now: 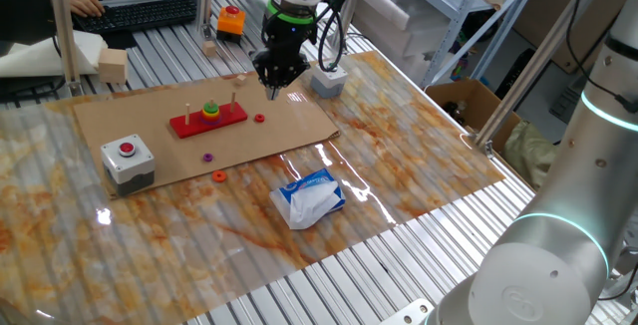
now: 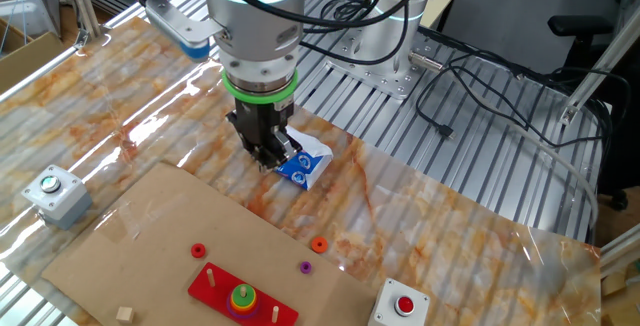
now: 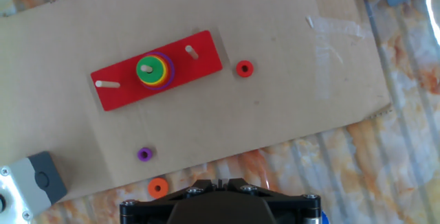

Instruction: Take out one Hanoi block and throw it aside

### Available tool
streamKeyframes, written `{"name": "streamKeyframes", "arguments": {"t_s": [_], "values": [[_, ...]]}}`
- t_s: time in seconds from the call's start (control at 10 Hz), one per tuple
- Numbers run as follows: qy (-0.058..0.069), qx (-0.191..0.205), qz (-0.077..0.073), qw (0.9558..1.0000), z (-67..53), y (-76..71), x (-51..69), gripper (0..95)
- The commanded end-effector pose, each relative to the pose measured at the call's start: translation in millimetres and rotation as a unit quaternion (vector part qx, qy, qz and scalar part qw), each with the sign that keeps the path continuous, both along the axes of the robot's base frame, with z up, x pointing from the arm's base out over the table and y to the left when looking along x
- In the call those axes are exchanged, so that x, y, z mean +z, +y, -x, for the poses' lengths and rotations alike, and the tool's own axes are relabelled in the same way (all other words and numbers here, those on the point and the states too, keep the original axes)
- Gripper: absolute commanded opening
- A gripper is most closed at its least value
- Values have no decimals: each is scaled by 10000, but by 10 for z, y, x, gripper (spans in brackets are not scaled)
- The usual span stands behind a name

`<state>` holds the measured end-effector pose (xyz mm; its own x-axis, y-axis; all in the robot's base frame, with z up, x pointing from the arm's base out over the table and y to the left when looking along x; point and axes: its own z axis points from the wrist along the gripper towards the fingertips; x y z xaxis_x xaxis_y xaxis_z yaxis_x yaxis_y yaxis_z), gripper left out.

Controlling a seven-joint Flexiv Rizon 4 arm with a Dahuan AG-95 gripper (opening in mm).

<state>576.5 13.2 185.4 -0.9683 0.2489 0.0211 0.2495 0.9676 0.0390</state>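
Note:
The red Hanoi base lies on the cardboard sheet with three pegs. A stack of green, yellow and purple rings sits on its middle peg. The base and the stack also show in the hand view, and the stack in the other fixed view. Loose rings lie on the cardboard: red, purple; an orange one lies just off it. My gripper hangs above the cardboard's near edge, apart from the base, fingers together and empty. It also shows in the other fixed view and the hand view.
A grey box with a red button stands at the cardboard's near left corner. A blue and white packet lies on the marbled table. A small grey box stands just right of the gripper. A wooden cube lies on the cardboard.

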Motion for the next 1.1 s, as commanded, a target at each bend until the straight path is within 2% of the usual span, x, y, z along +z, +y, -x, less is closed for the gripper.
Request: {"name": "streamKeyframes", "arguments": {"t_s": [0.1, 0.4, 0.6, 0.7, 1.0, 1.1], "values": [[32, 337, 202, 9992, -18, 2, 3, 0], [-1, 939, 274, 9952, -18, 2, 3, 0], [-94, 1137, 289, 9931, -18, 2, 3, 0], [-144, 1356, 282, 9903, -18, 2, 3, 0], [-223, 1566, 306, 9869, -18, 2, 3, 0], [-233, 1564, 275, 9870, -18, 2, 3, 0]]}}
